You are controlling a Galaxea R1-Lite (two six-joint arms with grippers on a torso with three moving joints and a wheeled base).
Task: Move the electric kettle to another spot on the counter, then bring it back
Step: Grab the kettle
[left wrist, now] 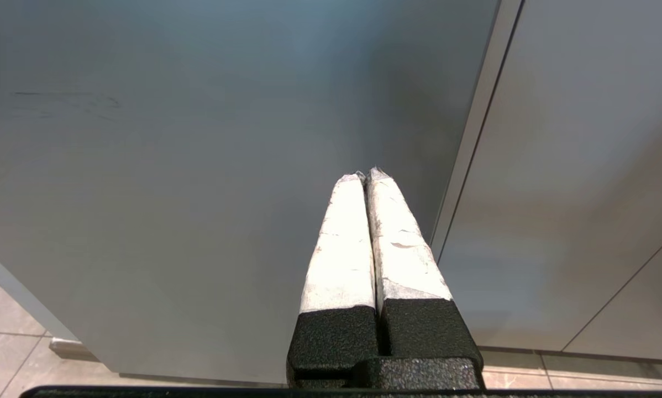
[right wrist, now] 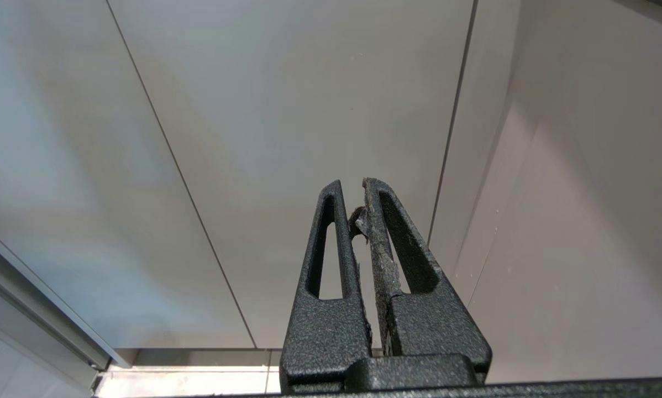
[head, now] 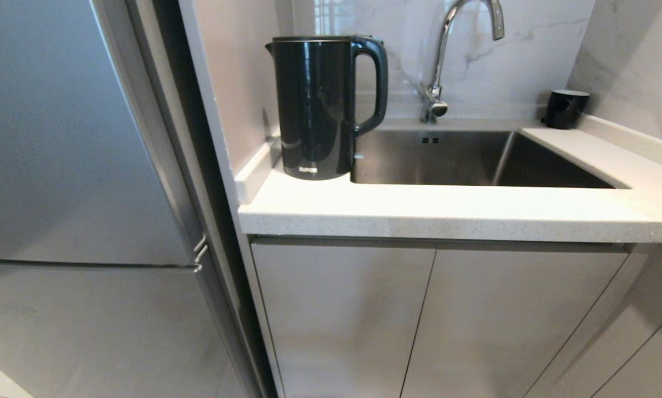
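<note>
The left gripper (left wrist: 366, 176) hangs low in front of the grey fridge (left wrist: 198, 166). Its two white fingers (left wrist: 342, 249) are pressed together and hold nothing. The right gripper (right wrist: 353, 188) hangs low in front of the pale cupboard doors (right wrist: 287, 110). Its black fingers (right wrist: 331, 249) are almost together, with only a thin gap, and hold nothing.

Up on the table (head: 447, 213), the black kettle (head: 314, 108) stands straight at the far left corner, just left of the sink (head: 474, 160). Its handle points right. A tap (head: 447, 50) rises behind the sink. A small black cup (head: 566, 109) sits at the far right.
</note>
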